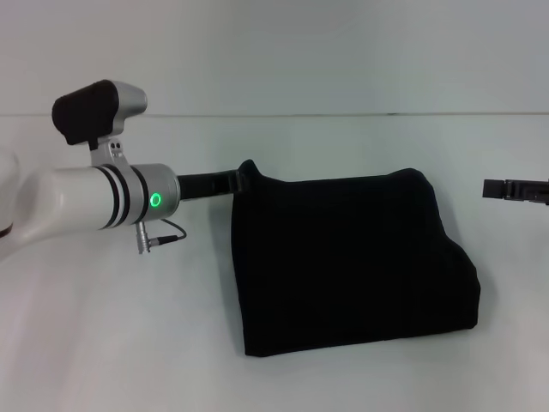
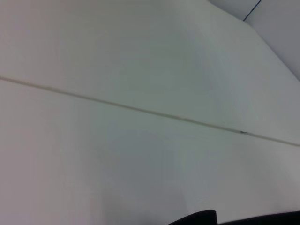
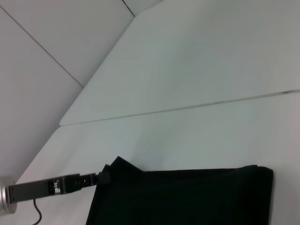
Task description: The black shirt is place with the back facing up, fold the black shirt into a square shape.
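The black shirt point(image 1: 343, 257) lies folded into a rough rectangle on the white table, in the middle of the head view. My left gripper point(image 1: 238, 178) reaches in from the left and is shut on the shirt's far left corner, which stands up in a small peak. The right wrist view shows the same grip: the left gripper point(image 3: 101, 178) pinches the raised corner of the shirt point(image 3: 187, 197). My right gripper point(image 1: 491, 189) hangs at the right edge, apart from the shirt's right side. The left wrist view shows only table, pale wall panels and a dark sliver at its lower edge.
The white table point(image 1: 129, 343) stretches all around the shirt. A seam point(image 1: 343, 114) runs across it behind the shirt, with a pale wall beyond. A thin cable point(image 1: 167, 232) hangs from my left wrist.
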{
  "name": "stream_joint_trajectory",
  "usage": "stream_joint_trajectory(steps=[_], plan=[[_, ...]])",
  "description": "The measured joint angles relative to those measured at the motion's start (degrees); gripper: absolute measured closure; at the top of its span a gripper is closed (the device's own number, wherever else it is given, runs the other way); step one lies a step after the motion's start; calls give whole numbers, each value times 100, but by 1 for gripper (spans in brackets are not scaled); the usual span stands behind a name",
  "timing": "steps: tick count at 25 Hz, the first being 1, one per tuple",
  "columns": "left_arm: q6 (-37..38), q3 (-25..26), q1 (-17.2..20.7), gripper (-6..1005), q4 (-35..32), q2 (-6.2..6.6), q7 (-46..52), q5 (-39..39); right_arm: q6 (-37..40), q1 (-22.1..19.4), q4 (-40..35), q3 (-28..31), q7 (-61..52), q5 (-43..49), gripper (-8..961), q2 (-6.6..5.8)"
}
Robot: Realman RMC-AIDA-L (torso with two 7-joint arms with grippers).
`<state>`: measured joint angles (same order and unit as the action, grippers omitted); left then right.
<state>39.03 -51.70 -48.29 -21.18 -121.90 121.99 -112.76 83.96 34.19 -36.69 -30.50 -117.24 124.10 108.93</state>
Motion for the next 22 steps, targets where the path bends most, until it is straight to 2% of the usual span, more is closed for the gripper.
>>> stream_joint_trajectory(steps=[6, 15, 22], plan=[[11, -9, -193, 990, 32, 113, 1, -1, -16, 0, 13, 18, 0, -11, 216, 52], [6, -6, -541, 988, 44, 268, 74, -297, -108, 24, 22, 53, 0, -36, 217, 124], [-3, 20, -526, 990, 45, 280, 77, -445, -150, 37, 22, 30, 0, -36, 219, 152]])
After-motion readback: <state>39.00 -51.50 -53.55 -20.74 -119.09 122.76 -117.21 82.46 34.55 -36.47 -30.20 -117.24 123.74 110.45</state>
